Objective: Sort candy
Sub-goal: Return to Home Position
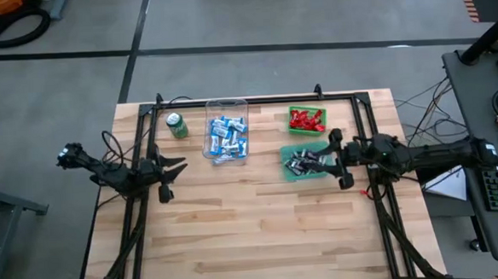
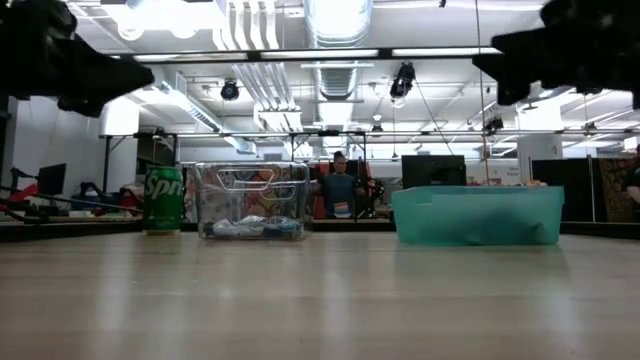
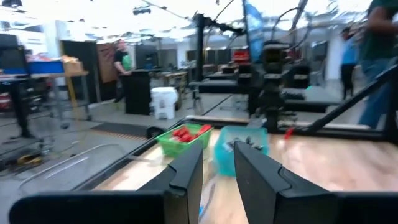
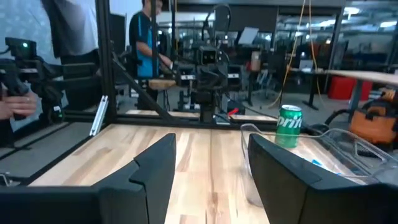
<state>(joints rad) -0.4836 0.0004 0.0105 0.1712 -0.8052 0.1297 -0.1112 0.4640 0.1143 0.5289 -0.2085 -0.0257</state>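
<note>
The candy lies sorted in three bins at the table's far side. Blue-and-white bars fill a clear bin (image 1: 227,132), red ones a small green bin (image 1: 306,119), and black-and-silver ones a teal bin (image 1: 304,163). My left gripper (image 1: 182,167) hovers at the table's left, pointing level toward the right, its fingers (image 3: 186,168) apart with nothing between them. My right gripper (image 1: 325,158) hangs above the teal bin's right edge, pointing level toward the left, open and empty (image 4: 211,146). In the low view both arms sit high above the tabletop.
A green soda can (image 1: 176,125) stands upright left of the clear bin. A black metal frame (image 1: 255,100) runs along the table's far and side edges. The near half of the wooden table (image 1: 262,233) holds no objects. People stand in the room beyond.
</note>
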